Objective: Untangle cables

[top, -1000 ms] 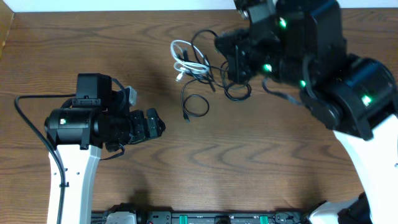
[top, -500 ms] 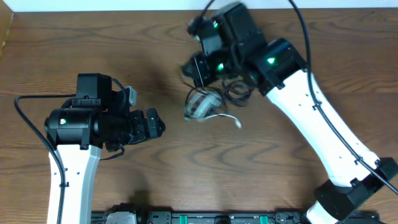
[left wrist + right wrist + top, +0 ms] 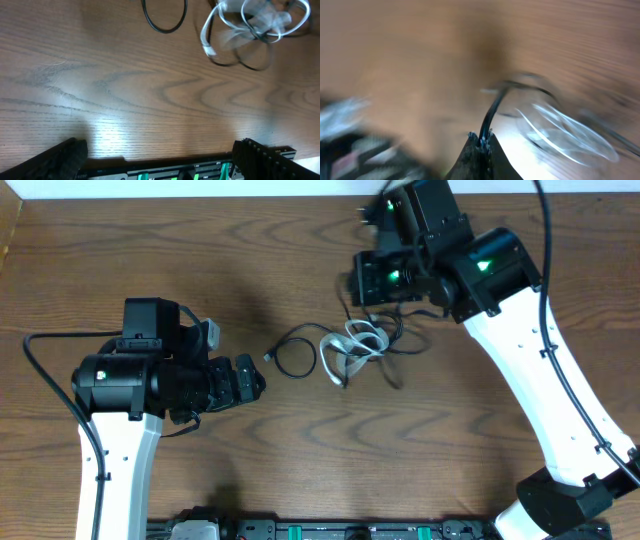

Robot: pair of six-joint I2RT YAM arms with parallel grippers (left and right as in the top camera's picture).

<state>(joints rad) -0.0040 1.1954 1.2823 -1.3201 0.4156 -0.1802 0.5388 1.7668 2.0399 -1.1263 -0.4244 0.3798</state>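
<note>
The cables lie tangled mid-table. A black loop (image 3: pixel 296 376) lies at the left of the tangle, the white cable (image 3: pixel 352 345) is coiled in the middle, and more black cords (image 3: pixel 398 346) trail to the right. My right gripper (image 3: pixel 360 290) hovers high over the far side of the tangle. In the blurred right wrist view, the right gripper (image 3: pixel 482 136) is shut on one black cable (image 3: pixel 492 112), with the white cable (image 3: pixel 560 135) beyond it. My left gripper (image 3: pixel 252 380) stands open to the left of the pile. The left wrist view shows its fingers (image 3: pixel 65 157) wide apart, with the black loop (image 3: pixel 162 31) and the white cable (image 3: pixel 204 35) far ahead.
The table's front edge carries a black rail with green parts (image 3: pixel 330 530). The white back wall (image 3: pixel 200 188) borders the far edge. The left arm's own thick black cable (image 3: pixel 45 370) loops at the far left.
My right arm swung across with the black cable, dragging the tangle from the upper middle toward the table's middle and spreading it sideways. The left arm has not moved.
</note>
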